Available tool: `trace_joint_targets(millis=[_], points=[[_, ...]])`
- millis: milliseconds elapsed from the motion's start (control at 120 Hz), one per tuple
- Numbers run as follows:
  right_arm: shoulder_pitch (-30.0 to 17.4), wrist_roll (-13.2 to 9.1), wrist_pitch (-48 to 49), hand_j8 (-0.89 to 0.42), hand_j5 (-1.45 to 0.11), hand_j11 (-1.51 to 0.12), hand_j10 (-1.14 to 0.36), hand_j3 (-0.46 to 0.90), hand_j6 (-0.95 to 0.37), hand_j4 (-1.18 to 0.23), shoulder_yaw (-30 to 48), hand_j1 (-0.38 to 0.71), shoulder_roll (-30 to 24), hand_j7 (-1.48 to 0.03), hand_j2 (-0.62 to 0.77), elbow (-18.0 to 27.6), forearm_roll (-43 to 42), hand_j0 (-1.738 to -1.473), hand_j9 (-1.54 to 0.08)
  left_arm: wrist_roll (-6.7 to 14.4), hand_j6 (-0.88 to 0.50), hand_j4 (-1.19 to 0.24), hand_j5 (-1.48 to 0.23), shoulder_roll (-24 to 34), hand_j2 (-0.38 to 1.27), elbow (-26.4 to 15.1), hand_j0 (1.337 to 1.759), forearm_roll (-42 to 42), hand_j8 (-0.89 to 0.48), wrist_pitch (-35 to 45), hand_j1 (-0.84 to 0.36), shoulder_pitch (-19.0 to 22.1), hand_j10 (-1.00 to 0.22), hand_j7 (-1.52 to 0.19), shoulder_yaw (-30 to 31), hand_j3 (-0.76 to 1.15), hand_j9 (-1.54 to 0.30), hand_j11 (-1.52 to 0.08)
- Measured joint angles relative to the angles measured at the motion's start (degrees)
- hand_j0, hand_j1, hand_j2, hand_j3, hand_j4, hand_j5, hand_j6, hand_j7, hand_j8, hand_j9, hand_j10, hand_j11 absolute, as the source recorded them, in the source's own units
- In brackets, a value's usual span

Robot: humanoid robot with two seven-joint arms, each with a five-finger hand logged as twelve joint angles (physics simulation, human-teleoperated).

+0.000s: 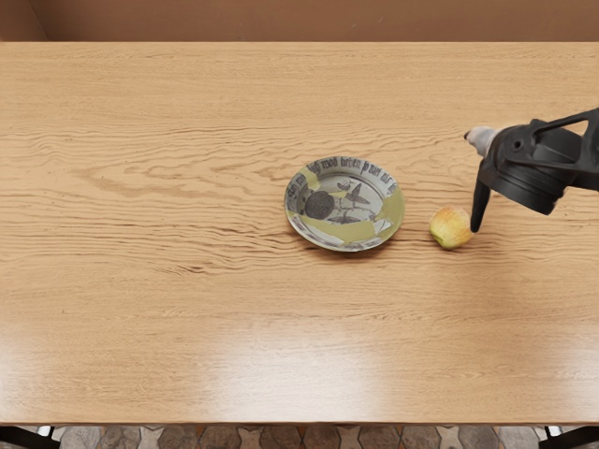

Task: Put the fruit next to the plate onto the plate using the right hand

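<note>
I see a wooden table [187,309] filling nearly my whole view, a brown wall [299,19] behind its far edge and stone-tiled floor [281,438] below its near edge.

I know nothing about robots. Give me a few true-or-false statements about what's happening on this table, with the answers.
1. The fruit lies on the plate. False: it lies on the table, just right of the plate.
2. The plate carries a dark printed pattern. True.
3. Both arms are showing. False: only the right hand shows, coming in from the right edge.
4. The right hand is close beside the fruit. True.
</note>
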Motion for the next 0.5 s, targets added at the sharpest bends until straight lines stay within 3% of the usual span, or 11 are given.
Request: trace_joint_targets(millis=[242,500], points=[[-1.43,0.0,-7.27,0.0,0.0,0.0,0.0,0.0,0.0,0.0,-3.04,-0.35,2.69,0.0,0.0,3.73,-0.17,-1.658,0.0,-0.02,0.0,0.0,0.0,0.0,0.0,-0.02,1.658,0.0,0.0,-0.02,0.35,0.0,0.0,0.0,0.0,0.0,0.0,0.0],[-6.65,0.0,-12.26,0.0,0.0,0.0,0.0,0.0,0.0,0.0,-3.3,-0.35,4.9,0.0,0.0,4.6,-3.4,-1.658,0.0,-0.01,0.0,0.0,0.0,0.0,0.0,0.0,1.658,0.0,0.0,-0.02,0.35,0.0,0.0,0.0,0.0,0.0,0.0,0.0]])
